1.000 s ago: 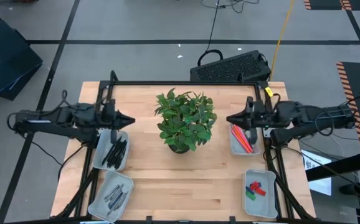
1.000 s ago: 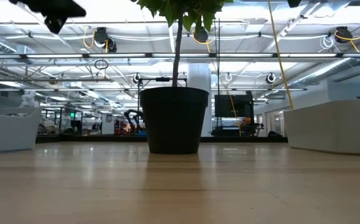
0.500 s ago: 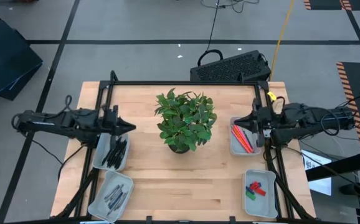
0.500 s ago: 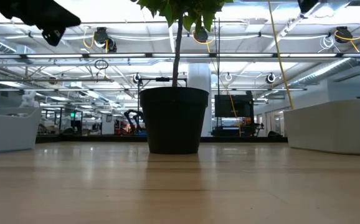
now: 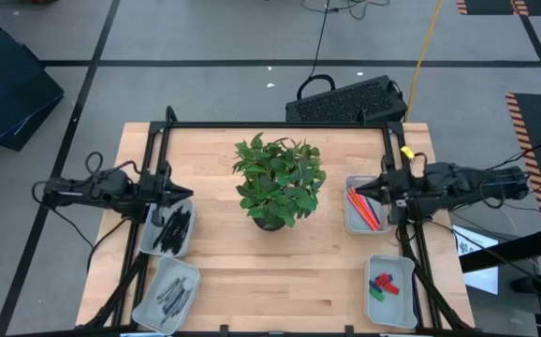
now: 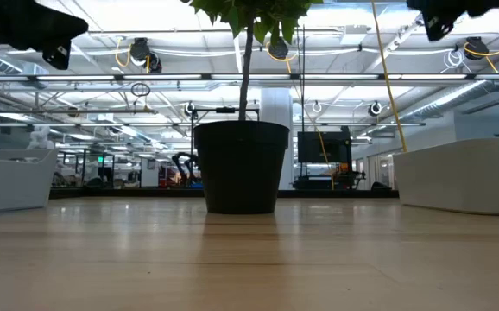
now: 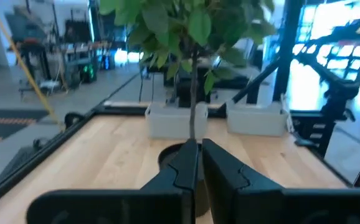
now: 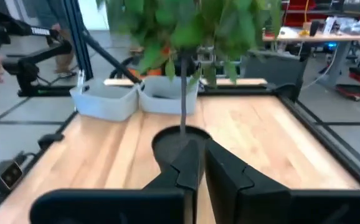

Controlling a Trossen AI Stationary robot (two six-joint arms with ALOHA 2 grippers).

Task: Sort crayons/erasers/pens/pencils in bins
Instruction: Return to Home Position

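Four pale bins sit at the table's sides. The far left bin [image 5: 168,227] holds black pens [image 5: 175,227]. The near left bin [image 5: 168,292] holds dark grey sticks. Red and orange pencils [image 5: 361,208] lie in the far right bin [image 5: 349,221]. In the near right bin [image 5: 390,292] lie erasers [image 5: 382,285]. My left gripper [image 5: 189,195] hovers shut over the far end of the pens' bin. My right gripper [image 5: 358,193] hovers shut over the pencils' bin. Both are shut on nothing in the wrist views, left [image 7: 198,158] and right [image 8: 198,155].
A leafy plant [image 5: 278,178] in a dark round pot [image 6: 241,164] stands mid-table between the grippers. A black frame [image 5: 270,124] runs along the table's far edge and sides. Bare wood lies in front of the pot toward the near edge.
Both arms have drawn back from the plant. My left gripper has gone toward the table's left edge and slightly toward the near edge. My right gripper has gone toward the right edge and slightly nearer. Both stay shut, and nothing on the table has moved.
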